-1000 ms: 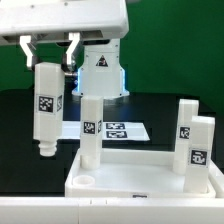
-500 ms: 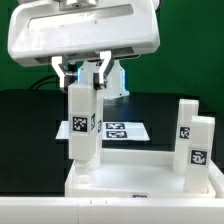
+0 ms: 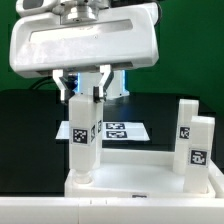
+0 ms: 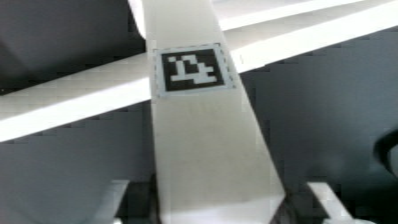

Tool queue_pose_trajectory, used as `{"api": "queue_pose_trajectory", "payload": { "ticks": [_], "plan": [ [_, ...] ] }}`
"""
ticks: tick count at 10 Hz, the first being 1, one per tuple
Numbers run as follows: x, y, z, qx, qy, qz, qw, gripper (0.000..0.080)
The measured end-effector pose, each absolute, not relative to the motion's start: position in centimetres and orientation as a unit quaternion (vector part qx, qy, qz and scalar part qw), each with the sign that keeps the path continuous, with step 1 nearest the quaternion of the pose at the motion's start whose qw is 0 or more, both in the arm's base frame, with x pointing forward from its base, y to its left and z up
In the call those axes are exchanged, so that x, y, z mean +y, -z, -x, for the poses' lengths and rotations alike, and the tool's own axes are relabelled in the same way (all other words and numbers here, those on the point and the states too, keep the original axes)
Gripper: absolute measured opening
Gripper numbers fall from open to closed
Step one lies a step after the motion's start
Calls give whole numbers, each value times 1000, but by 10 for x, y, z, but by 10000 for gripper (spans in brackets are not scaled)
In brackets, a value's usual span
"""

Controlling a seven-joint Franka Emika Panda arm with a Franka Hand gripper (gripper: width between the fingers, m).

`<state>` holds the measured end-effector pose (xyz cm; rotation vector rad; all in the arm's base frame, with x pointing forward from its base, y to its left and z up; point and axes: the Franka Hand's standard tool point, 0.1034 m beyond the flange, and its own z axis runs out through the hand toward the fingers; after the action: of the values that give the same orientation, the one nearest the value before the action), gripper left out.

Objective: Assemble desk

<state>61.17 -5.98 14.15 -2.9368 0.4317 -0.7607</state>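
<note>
The white desk top [image 3: 140, 178] lies flat at the front of the table. My gripper [image 3: 84, 88] is shut on a white square leg [image 3: 81, 140] with a black-and-white tag. I hold it upright, with its lower end at the round socket in the desk top's front corner on the exterior view's left. In the wrist view the leg [image 4: 210, 130] runs between my fingers [image 4: 118, 200], over the desk top's edges. Another upright leg stands just behind it, mostly hidden. Two more tagged legs [image 3: 186, 125] [image 3: 201, 150] stand on the exterior view's right.
The marker board [image 3: 125, 130] lies flat on the black table behind the desk top. The arm's base [image 3: 110, 72] stands at the back, before a green wall.
My gripper has carried the leg from the exterior view's left toward the right and down. The leg hung in the air a second ago; its lower end is now at the front corner socket.
</note>
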Motion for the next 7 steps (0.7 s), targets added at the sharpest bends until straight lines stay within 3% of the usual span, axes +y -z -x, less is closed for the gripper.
{"api": "queue_pose_trajectory", "payload": {
  "ticks": [7],
  "plan": [
    [-61,-134,-613,143,257,955,28,291]
  ]
}}
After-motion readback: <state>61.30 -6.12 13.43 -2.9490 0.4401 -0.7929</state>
